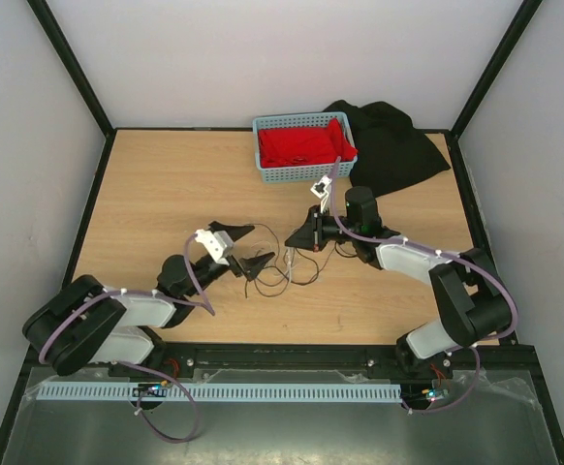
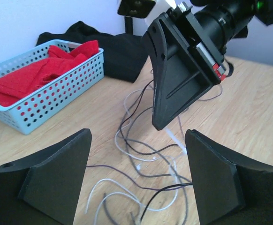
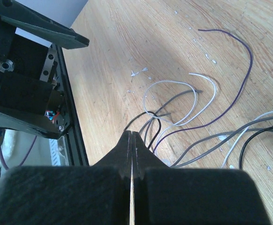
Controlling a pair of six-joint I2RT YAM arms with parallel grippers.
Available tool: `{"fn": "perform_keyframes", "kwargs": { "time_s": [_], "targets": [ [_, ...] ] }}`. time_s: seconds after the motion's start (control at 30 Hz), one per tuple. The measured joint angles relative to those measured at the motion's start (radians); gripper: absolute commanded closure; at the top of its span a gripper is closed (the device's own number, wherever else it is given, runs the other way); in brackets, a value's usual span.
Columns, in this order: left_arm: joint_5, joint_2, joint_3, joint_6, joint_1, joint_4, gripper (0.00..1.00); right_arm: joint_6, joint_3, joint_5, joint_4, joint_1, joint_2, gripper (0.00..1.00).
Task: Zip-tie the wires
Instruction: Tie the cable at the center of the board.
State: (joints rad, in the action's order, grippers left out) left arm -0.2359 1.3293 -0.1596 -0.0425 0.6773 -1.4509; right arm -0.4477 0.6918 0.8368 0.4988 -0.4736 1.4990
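Mid-table (image 1: 166, 184), toward its front edge: wires (image 1: 287, 271) lie in a loose tangle between both grippers.
Left gripper (image 1: 246, 247) jaws released, spread wide, facing the strands. Right gripper (image 1: 297, 238) jaws clenched tight, tip angled down over the wires; can't tell if it pinches anything.

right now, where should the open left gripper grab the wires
I'd take the wires where they cross and bunch just ahead of the shut right gripper, from above with jaws straddling the bundle; elsewhere they fan into loose loops lying flat on the table.
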Motion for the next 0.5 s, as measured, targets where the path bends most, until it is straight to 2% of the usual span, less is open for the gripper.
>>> {"fn": "perform_keyframes", "kwargs": {
  "time_s": [0.2,0.4,0.5],
  "targets": [
    [-0.085,-0.059,-0.01,0.185,-0.053,0.07,0.17,-0.005,0.0,-0.035,0.006,-0.012,-0.029,1.0],
    [-0.164,-0.132,-0.122,0.266,-0.061,0.357,0.23,-0.028,0.0,-0.065,0.014,-0.018,-0.046,1.0],
    [-0.188,-0.151,-0.15,0.285,-0.058,0.449,0.27,-0.044,0.0,-0.075,0.021,-0.019,-0.051,1.0]
  ]
}}
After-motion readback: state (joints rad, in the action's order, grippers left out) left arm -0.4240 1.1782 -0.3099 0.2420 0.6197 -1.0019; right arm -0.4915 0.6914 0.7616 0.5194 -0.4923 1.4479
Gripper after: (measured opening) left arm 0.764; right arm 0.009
